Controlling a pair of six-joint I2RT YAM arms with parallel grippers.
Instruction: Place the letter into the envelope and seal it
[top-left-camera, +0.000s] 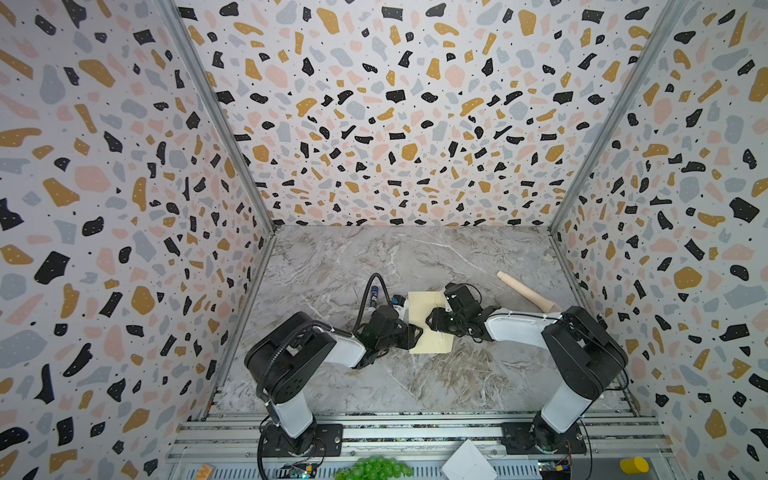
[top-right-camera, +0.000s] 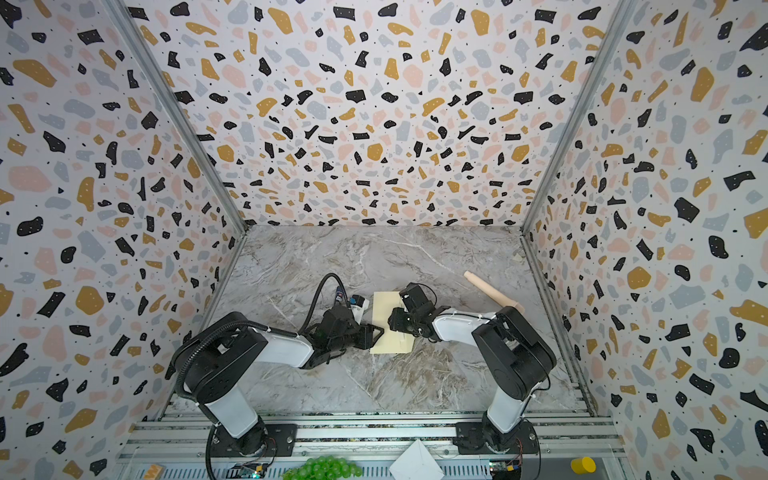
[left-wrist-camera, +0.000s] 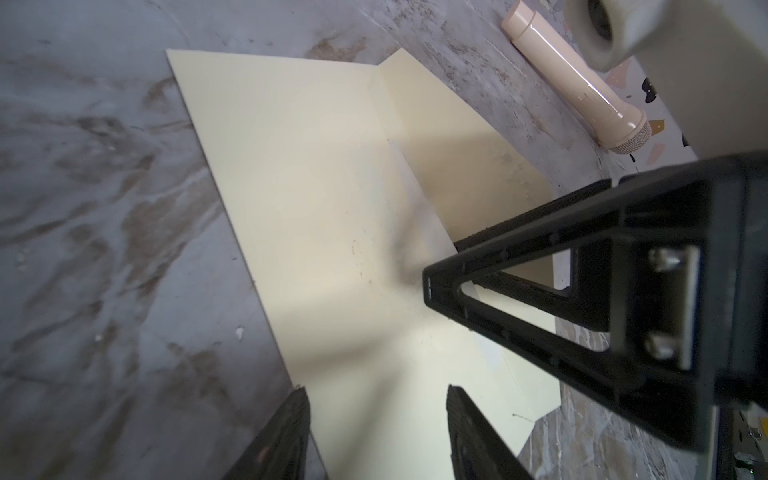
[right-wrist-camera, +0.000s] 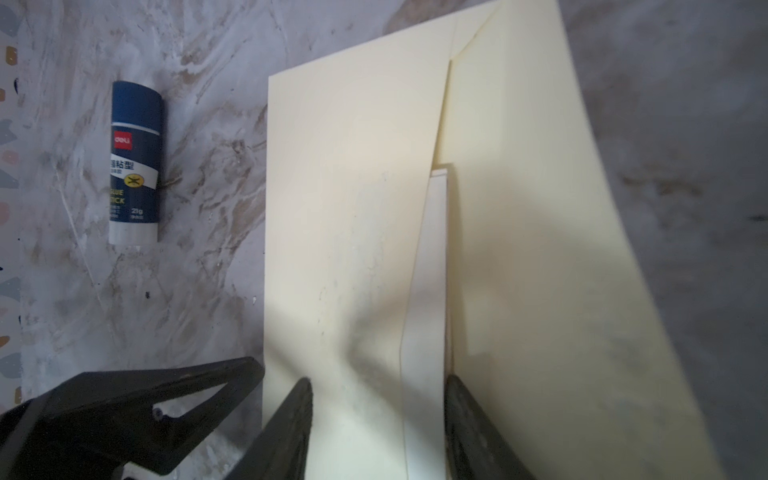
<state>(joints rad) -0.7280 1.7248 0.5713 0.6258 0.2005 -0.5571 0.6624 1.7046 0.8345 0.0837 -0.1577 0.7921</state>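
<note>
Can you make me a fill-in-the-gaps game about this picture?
The blue tube is a ___ stick.
The left tool and right tool both reach over the cream ___.
The grapes are coloured ___.
Missing words: glue; envelope; green.

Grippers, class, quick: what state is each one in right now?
Left gripper: open, holding nothing, jaws over the envelope.
Right gripper: open, holding nothing, also over the envelope.
</note>
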